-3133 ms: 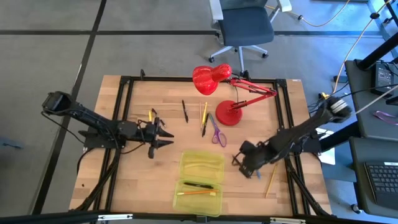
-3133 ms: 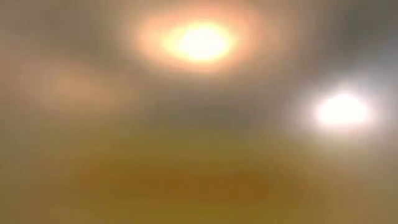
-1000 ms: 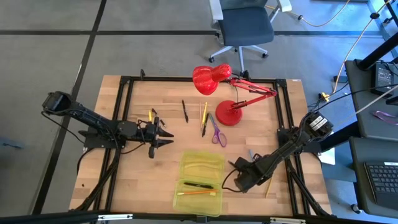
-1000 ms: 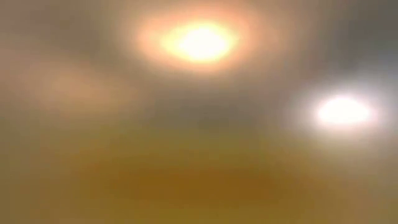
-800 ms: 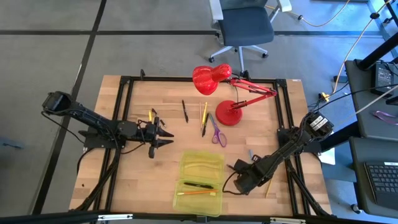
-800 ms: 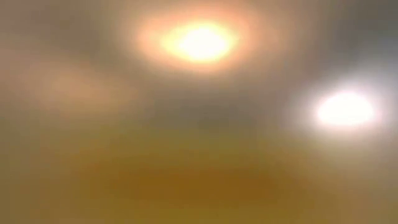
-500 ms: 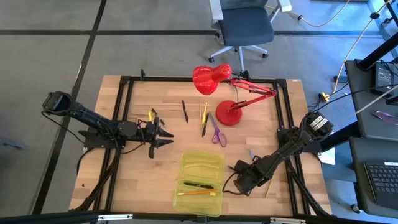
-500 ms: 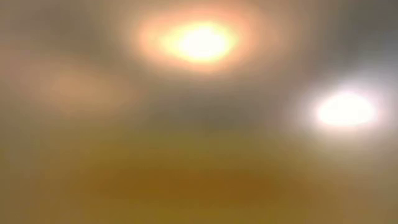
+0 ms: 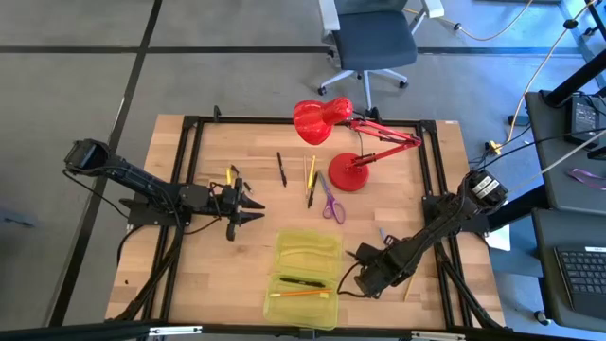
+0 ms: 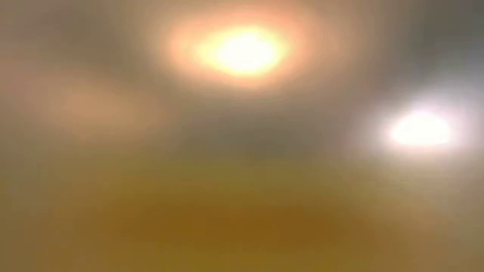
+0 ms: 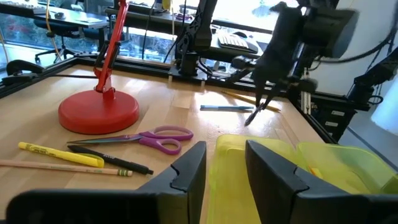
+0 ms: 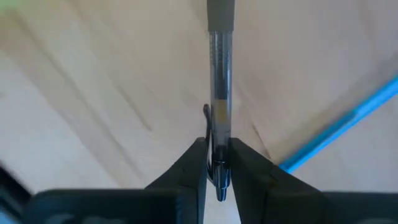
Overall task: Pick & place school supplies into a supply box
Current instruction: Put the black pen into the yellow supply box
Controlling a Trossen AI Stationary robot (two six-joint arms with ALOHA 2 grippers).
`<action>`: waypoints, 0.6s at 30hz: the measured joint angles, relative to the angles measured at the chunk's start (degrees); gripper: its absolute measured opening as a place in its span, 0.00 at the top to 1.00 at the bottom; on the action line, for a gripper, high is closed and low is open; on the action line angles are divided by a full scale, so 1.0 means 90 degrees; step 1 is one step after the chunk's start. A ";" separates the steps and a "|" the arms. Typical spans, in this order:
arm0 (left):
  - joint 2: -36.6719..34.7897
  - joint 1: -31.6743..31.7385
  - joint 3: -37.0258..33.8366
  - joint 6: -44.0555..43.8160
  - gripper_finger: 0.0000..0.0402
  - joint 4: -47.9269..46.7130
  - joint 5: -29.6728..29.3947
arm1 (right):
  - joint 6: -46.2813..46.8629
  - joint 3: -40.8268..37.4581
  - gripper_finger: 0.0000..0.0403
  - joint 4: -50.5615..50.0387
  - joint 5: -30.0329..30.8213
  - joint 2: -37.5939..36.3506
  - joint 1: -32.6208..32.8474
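High view: the box point(image 9: 305, 275) lies open at the table's near middle, its two halves one behind the other. The near half holds a black pen point(image 9: 303, 282) and an orange pencil point(image 9: 301, 295), both lying crosswise, along the half's length. The right gripper point(image 9: 354, 272) is low just beside the box's right edge, its arm reaching in from the right. A blue pen point(image 9: 382, 233) lies on the wood just behind that arm, and a pencil point(image 9: 411, 278) lies near the right rail, running near-to-far. Farther back, in front of the red lamp point(image 9: 341, 142), lie the scissors point(image 9: 329, 201), a black pen point(image 9: 281, 169) and a few more pens, all pointing roughly away from the near edge. The left gripper point(image 9: 248, 206) waits over the left of the table, pointing right.

Low view: only blur and two bright spots; nothing can be told.

Left wrist view: the left fingers point(image 11: 189, 168) stand apart with nothing between them. Beyond them are the box's yellow-green wall and the purple-handled scissors, handles toward the box. The right gripper hangs beyond the box with a thin pen slanting down from its tips.

Right wrist view: the right fingers point(image 12: 196, 162) are closed on a clear pen point(image 12: 221, 93), whose long axis runs straight out ahead of the jaws over bare wood. A blue pen lies slantwise beside it.
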 joint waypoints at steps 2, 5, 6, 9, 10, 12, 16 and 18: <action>0.0001 -0.0001 0.0000 0.0000 0.73 0.0000 0.0000 | -0.0195 0.0292 0.85 -0.0062 0.0303 0.0000 0.0046; 0.0000 -0.0001 0.0000 -0.0002 0.74 0.0000 0.0002 | -0.0533 0.0707 0.85 0.0022 0.0861 -0.0008 0.0103; 0.0000 -0.0001 0.0000 0.0000 0.74 0.0000 0.0002 | -0.0694 0.0807 0.85 0.0130 0.1080 -0.0011 0.0108; 0.0000 -0.0001 0.0000 0.0000 0.74 0.0000 0.0002 | -0.1359 0.0966 0.85 0.0741 0.1794 -0.0012 0.0111; 0.0001 -0.0001 0.0000 0.0000 0.74 0.0000 0.0004 | -0.1636 0.0967 0.85 0.1098 0.1943 -0.0012 0.0109; 0.0000 0.0002 0.0000 0.0000 0.74 0.0000 0.0005 | -0.2273 0.0884 0.85 0.2002 0.2074 -0.0012 0.0068; 0.0002 0.0001 0.0000 -0.0001 0.73 0.0000 0.0027 | -0.3503 0.0534 0.85 0.3801 0.1916 -0.0012 -0.0072; 0.0001 -0.0001 0.0000 -0.0011 0.74 -0.0005 0.0034 | -0.3841 0.0376 0.85 0.4293 0.1691 0.0024 -0.0137</action>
